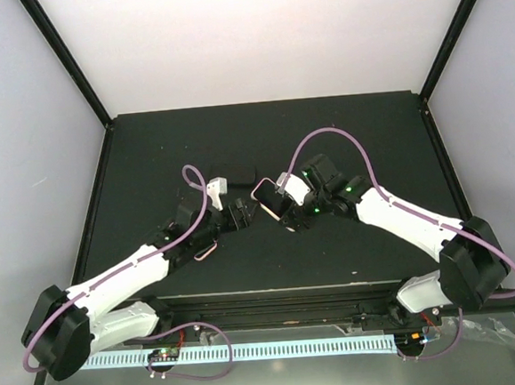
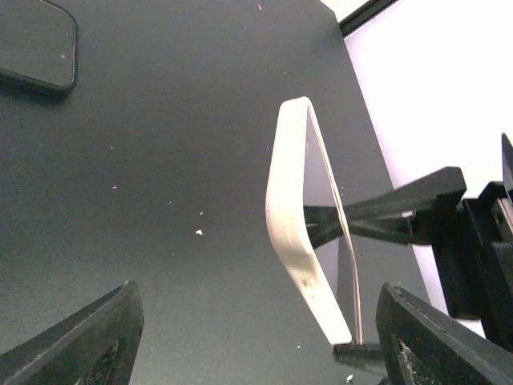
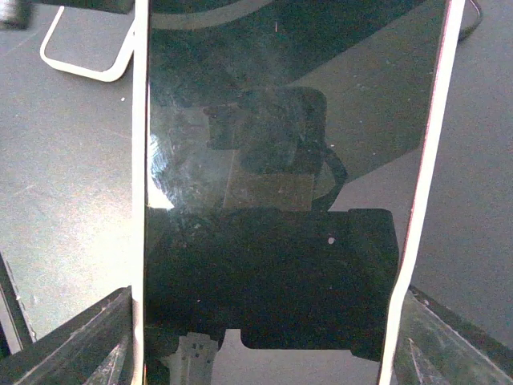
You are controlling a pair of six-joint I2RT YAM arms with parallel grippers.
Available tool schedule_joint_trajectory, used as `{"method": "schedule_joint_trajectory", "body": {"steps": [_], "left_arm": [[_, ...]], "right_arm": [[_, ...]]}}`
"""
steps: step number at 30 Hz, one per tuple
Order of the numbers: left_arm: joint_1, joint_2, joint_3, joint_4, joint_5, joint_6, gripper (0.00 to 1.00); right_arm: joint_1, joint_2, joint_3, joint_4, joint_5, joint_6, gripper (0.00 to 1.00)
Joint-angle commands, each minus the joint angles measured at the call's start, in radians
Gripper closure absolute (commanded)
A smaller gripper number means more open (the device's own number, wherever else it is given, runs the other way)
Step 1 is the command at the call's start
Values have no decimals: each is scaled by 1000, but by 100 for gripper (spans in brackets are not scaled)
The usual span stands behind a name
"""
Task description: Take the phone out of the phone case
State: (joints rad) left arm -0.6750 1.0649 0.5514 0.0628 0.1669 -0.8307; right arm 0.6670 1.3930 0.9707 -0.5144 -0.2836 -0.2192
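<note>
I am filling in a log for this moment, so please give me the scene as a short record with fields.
right gripper: shut on the phone's long edges
phone: dark screen, pale rim, held on edge, not lying flat; whether the rim is a case, cannot tell
left gripper: open, beside the phone, not touching it
dark flat object: lying on the table beyond both grippers
pale loop: lying on the table near the left arm
</note>
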Motion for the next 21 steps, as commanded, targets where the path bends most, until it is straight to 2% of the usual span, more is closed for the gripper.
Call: {"method": "schedule_joint_trajectory", "body": {"steps": [1,6,21], "left_arm": [[-23,51,71,122,-65,-101,20],[-46,133,106,155,-51,-142,24],[-87,256,101,350,-37,-211,57]], "right_arm": [[-3,-35,5,68,-55,19,29],[-3,-35,5,70,-58,26,29],[-3,-34,3,76,-64,42,26]]}}
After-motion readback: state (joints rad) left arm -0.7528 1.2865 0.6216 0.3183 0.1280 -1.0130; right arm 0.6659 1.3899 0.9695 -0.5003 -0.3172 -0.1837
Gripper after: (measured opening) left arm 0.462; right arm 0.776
